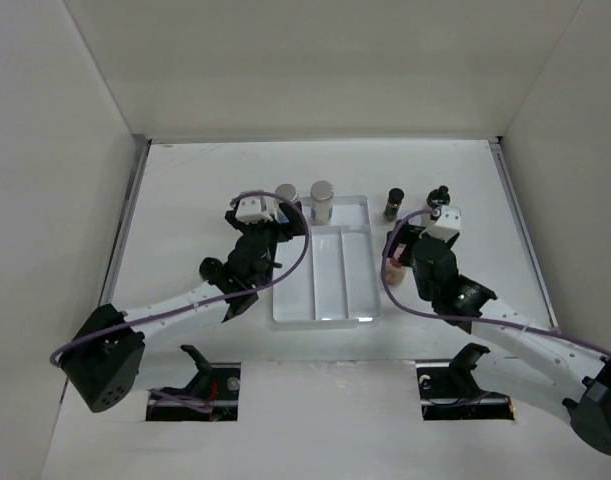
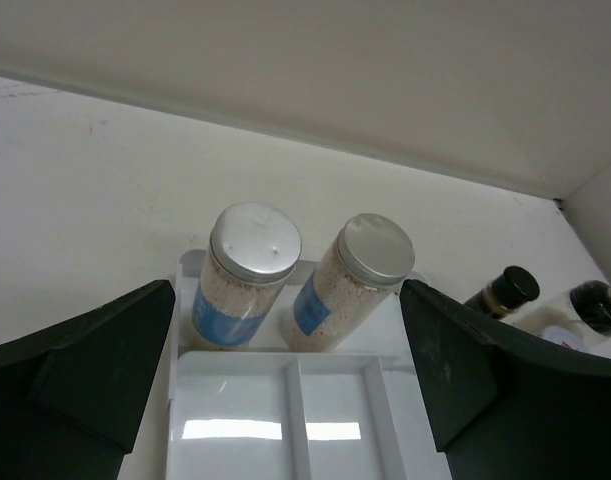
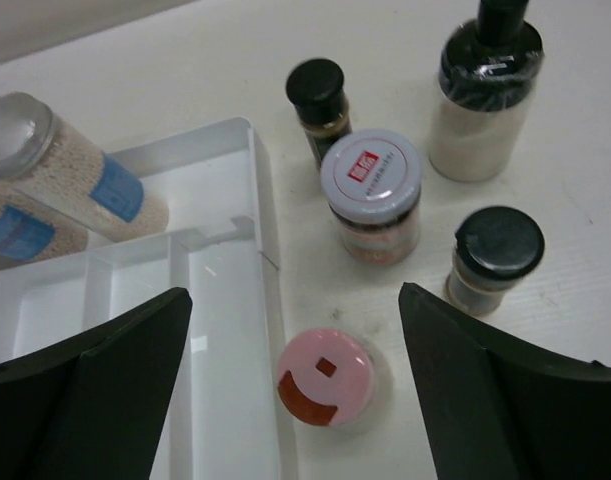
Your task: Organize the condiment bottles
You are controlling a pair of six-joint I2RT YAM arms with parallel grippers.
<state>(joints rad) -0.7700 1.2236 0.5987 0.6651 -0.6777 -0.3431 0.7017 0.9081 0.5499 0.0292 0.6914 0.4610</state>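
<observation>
Two silver-capped jars with pale grains and blue labels stand in the far cross compartment of the white divided tray. My left gripper is open and empty, over the tray just short of them. My right gripper is open and empty above a pink-capped jar that stands on the table against the tray's right rim. Beyond it stand a white-lidded jar, a black-capped jar, a slim black-capped bottle and a tall bottle of pale powder with a black wrapped top.
The tray lies mid-table with three long bare compartments. White walls close in the table at the back and both sides. In the top view the left gripper is at the tray's far left corner, the right gripper just right of the tray.
</observation>
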